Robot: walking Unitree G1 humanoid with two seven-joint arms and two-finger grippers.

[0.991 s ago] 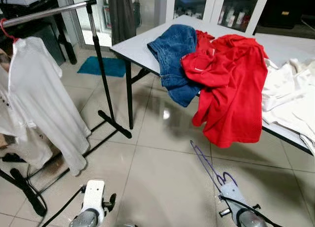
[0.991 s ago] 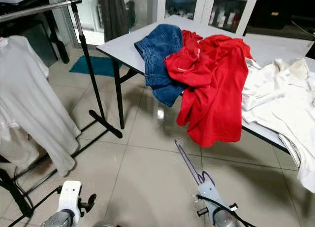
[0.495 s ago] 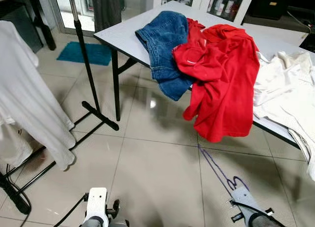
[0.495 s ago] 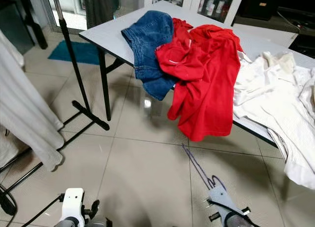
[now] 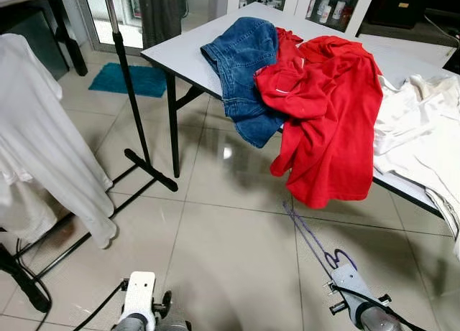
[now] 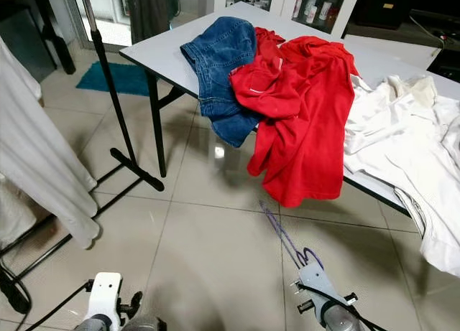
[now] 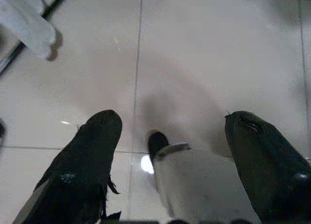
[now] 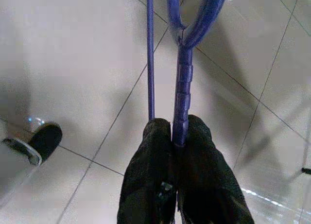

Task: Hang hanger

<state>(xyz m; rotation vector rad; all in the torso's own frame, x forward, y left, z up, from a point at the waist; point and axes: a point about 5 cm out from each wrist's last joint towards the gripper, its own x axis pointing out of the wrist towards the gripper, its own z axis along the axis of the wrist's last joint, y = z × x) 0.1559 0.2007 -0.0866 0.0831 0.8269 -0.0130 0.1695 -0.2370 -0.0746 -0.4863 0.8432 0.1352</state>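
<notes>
A thin purple wire hanger (image 5: 310, 235) sticks up and forward from my right gripper (image 8: 178, 139), whose two black fingers are shut on its twisted neck. That arm (image 5: 352, 291) sits low at the bottom right over the tiled floor. The clothes rack (image 5: 126, 80), a black pole with a floor bar, stands at the left with a white shirt (image 5: 43, 130) hanging from it. My left gripper (image 7: 170, 131) hangs low at the bottom left, open, with a grey-white, dark-tipped part and floor tiles showing between its fingers (image 7: 92, 156).
A white table (image 5: 180, 54) ahead carries blue jeans (image 5: 244, 65), a red shirt (image 5: 330, 115) draped over its edge, and white clothes (image 5: 420, 133) at the right. A teal mat (image 5: 140, 80) lies behind the rack. Open tiled floor lies between me and the table.
The view has shifted as I turn and move; the rack's rail has slid out at the upper left. The right gripper keeps the hanger throughout.
</notes>
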